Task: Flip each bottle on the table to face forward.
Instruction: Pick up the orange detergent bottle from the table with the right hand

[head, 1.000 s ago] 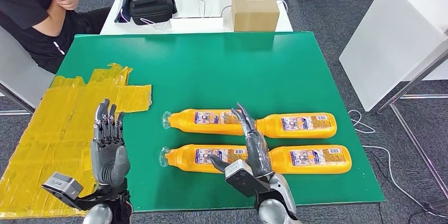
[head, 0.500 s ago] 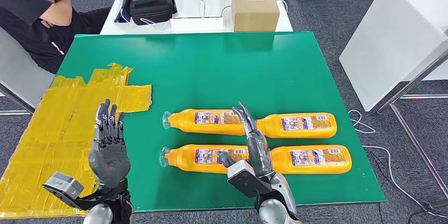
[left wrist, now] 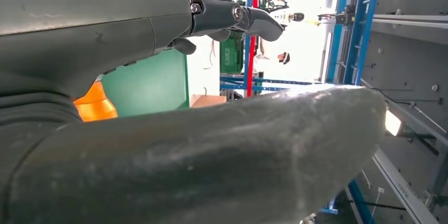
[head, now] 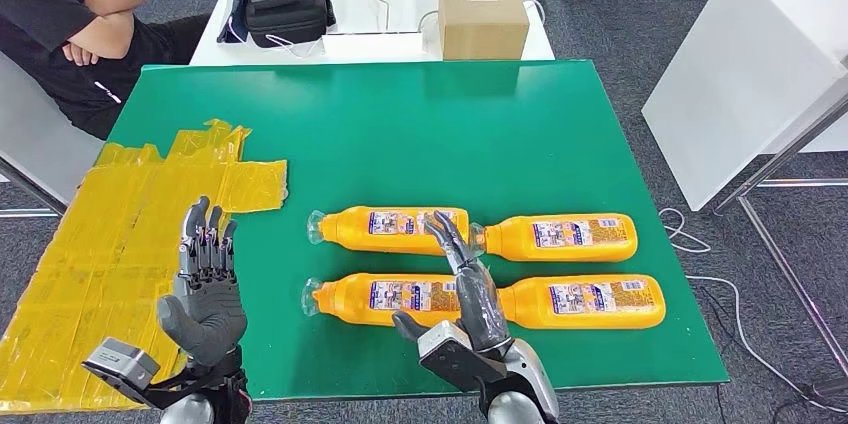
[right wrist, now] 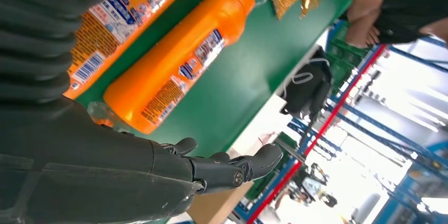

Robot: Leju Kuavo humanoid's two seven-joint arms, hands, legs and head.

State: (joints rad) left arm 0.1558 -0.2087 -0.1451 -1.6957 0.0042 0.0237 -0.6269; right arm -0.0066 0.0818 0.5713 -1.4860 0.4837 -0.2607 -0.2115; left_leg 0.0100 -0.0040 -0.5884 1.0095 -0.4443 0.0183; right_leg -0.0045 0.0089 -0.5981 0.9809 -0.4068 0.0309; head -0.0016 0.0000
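Several orange bottles lie on their sides in two rows on the green table (head: 400,124), labels up. The far row holds one bottle at left (head: 385,229) and one at right (head: 570,237). The near row holds a left bottle (head: 380,298) and a right bottle (head: 595,303). My right hand (head: 468,292) is open with fingers stretched out flat, hovering over the gap between the left and right bottles and holding nothing. In the right wrist view its fingers (right wrist: 232,168) reach past an orange bottle (right wrist: 174,68). My left hand (head: 206,284) stands open and upright at the table's left, apart from the bottles.
Crumpled yellow tape (head: 110,224) covers the table's left side. Behind it stands a white table with a black bag (head: 288,6) and a cardboard box (head: 482,17). A person (head: 70,24) sits at the far left. A white cabinet (head: 750,64) stands to the right.
My right hand has drifted a little left and back toward the near edge. My left hand has sunk slightly. The person has shifted their folded arms.
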